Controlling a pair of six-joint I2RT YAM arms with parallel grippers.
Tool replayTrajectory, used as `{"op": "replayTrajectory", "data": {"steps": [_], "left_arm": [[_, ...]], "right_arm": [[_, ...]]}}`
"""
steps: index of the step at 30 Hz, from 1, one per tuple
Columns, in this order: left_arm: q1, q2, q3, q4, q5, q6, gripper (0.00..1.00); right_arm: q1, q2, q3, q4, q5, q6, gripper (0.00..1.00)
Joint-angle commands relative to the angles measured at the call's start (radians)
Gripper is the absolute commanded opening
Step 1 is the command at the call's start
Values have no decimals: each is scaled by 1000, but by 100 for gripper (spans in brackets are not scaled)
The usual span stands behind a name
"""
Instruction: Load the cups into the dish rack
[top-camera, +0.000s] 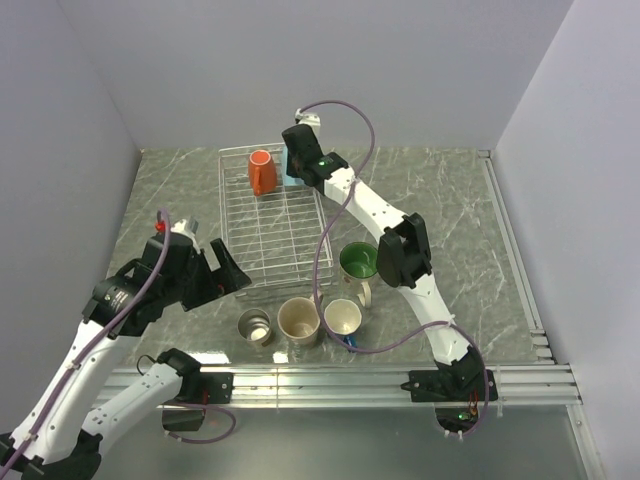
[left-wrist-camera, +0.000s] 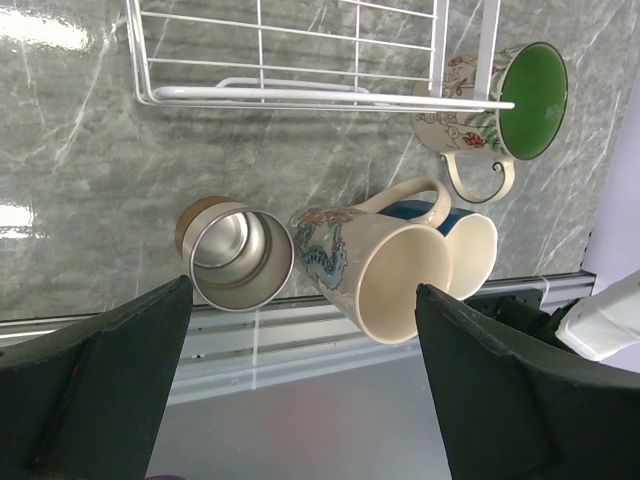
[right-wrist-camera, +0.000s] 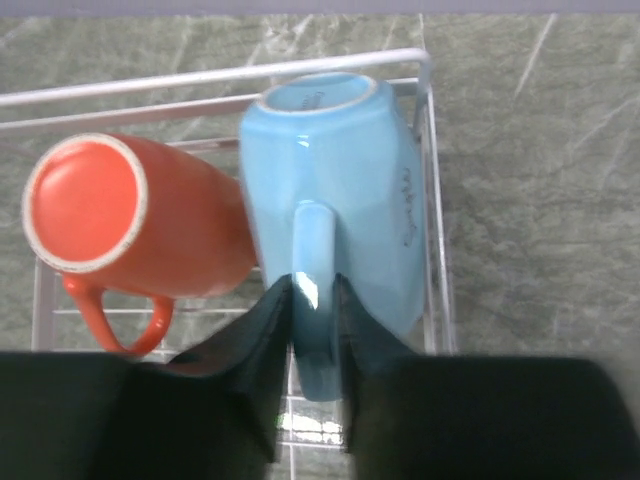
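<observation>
Pinches the handle of the light blue cup (right-wrist-camera: 330, 170) in the right gripper (right-wrist-camera: 313, 290), jaws clamped on it from both sides. Holds that cup just ahead of the jaws, inside a corner of the dish rack (right-wrist-camera: 430, 200), with the orange cup (right-wrist-camera: 120, 215) ahead and to the left of the jaws, close beside it and also in the rack. Spreads the left gripper (left-wrist-camera: 305, 290) wide, jaws far apart. Faces, just ahead of those jaws, the steel cup (left-wrist-camera: 235, 255) toward the left finger, the beige cup (left-wrist-camera: 370, 265) midway, and the dark blue cup (left-wrist-camera: 465, 245) just past it toward the right finger. Shows the green-lined cup (left-wrist-camera: 500, 110) farther ahead and to the right, beside the rack's near edge.
</observation>
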Motion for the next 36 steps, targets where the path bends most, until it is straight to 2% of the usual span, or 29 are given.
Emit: {"op": "replayTrajectory", "data": {"steps": [1,3,9,15,17,24,36], "left_arm": [[-4,-9,-16,-6,7,29,99],[-4,-11,-21,-6,8,29,99],[-4,-22,-35,3,7,24,99],[-5,-22,-49,27,13,15,99],[-5,-23,-56,33,16,11,99],[-5,-29,-81,60,22,-14,98],[-4,-58,-115,53,31,-58,97]], "right_arm": [[1,3,-17,21,24,28,13],[4,-14,-56,29,25,30,0],[31,-92,-243,49,24,24,0],[59,-235,-543,116,16,93,0],[63,-256,-573,113,8,103,0],[74,-241,-587,86,-13,113,0],[25,-119,-421,29,15,119,0]]}}
